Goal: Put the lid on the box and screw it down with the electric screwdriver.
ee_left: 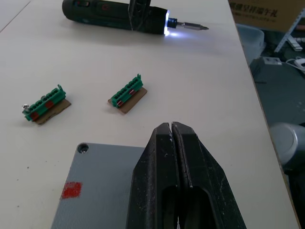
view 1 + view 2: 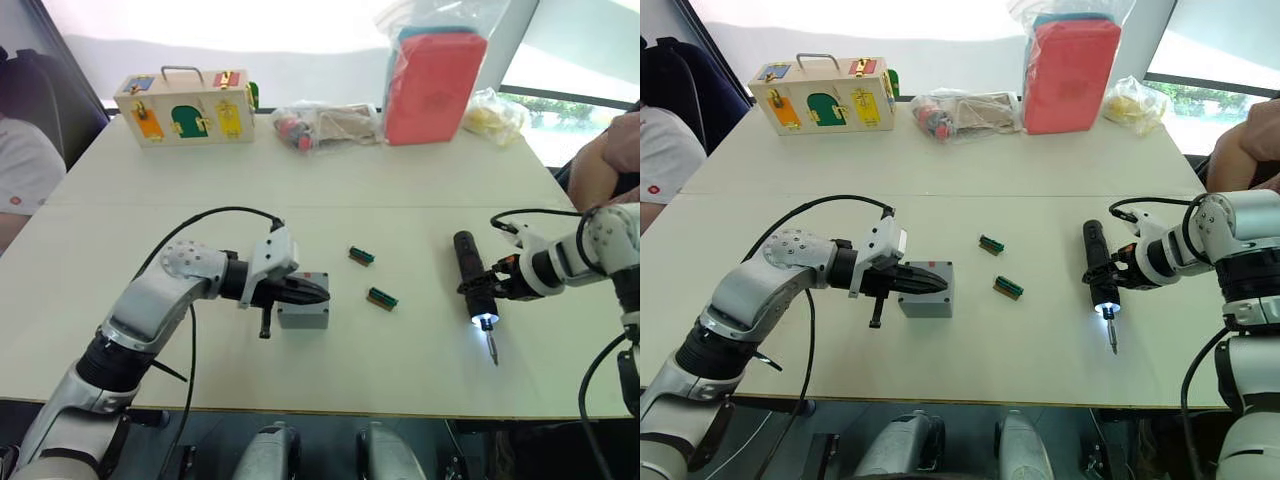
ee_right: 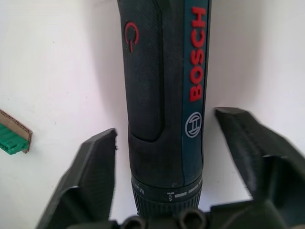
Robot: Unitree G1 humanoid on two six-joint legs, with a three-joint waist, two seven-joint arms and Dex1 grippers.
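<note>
My right claw [image 2: 487,290] straddles the electric screwdriver [image 2: 1098,277], fingers spread and no longer clamped; its long axis points at the bench's near edge. My left claw [image 2: 930,283], pinched closed, rests over the lid [image 1: 95,186] on the box [image 2: 305,315], mid-bench.
</note>
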